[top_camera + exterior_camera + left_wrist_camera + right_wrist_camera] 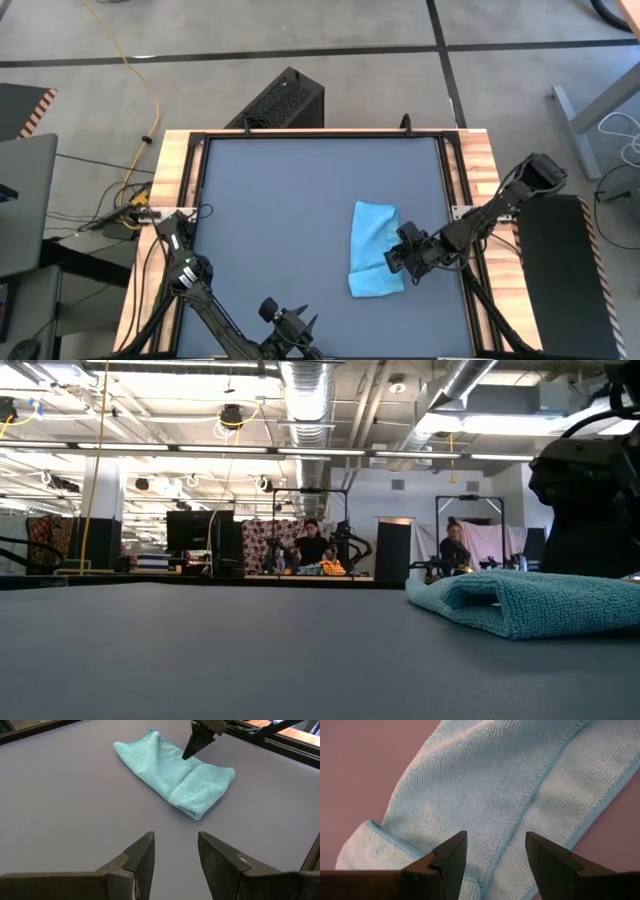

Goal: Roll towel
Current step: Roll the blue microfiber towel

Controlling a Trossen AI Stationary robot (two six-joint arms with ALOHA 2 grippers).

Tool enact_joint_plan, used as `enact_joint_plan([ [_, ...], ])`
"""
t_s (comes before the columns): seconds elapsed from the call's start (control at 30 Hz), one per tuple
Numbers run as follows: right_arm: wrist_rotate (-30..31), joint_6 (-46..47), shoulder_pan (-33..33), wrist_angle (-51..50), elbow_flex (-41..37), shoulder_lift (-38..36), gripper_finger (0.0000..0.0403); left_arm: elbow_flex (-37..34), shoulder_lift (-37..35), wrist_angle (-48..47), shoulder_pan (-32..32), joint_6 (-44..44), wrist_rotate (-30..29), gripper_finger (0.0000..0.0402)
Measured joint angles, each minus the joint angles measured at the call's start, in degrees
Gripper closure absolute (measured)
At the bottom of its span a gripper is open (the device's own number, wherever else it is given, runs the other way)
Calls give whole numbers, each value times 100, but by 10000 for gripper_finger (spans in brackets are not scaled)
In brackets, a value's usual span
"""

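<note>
The sky-blue towel (374, 255) lies flat on the right half of the dark grey table (280, 220), as a long strip running from far to near. Its near end (202, 790) is folded over into a thicker pad. My right gripper (496, 855) is open and slants down over the towel's right edge (396, 255), its fingers astride the folded layer's edge (535, 795). My left gripper (175, 855) is open with nothing between its fingers, at the table's near edge (300, 328), pointing at the towel. In the low view the towel (530, 600) lies flat under the dark right arm (590, 490). My right gripper comes at the towel slanting down from the table's right side, its fingertips (187, 754) over the strip just beyond the folded pad. I cannot tell whether they touch the cloth. The towel lies slack on the table.
Bare table stretches left of and beyond the towel. A black frame and wooden rails (478, 180) border the table. A black box (285, 100) stands on the floor past the far edge. People sit far off in the room (312, 545).
</note>
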Motion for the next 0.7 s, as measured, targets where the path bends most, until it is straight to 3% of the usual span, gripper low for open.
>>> enact_joint_plan([
  [0.37, 43, 9, 0, 48, 2, 11, 175, 0, 0, 50, 0, 1, -1, 262],
  [0.7, 171, 249, 13, 868, 21, 735, 175, 0, 0, 174, 0, 2, 8, 262],
])
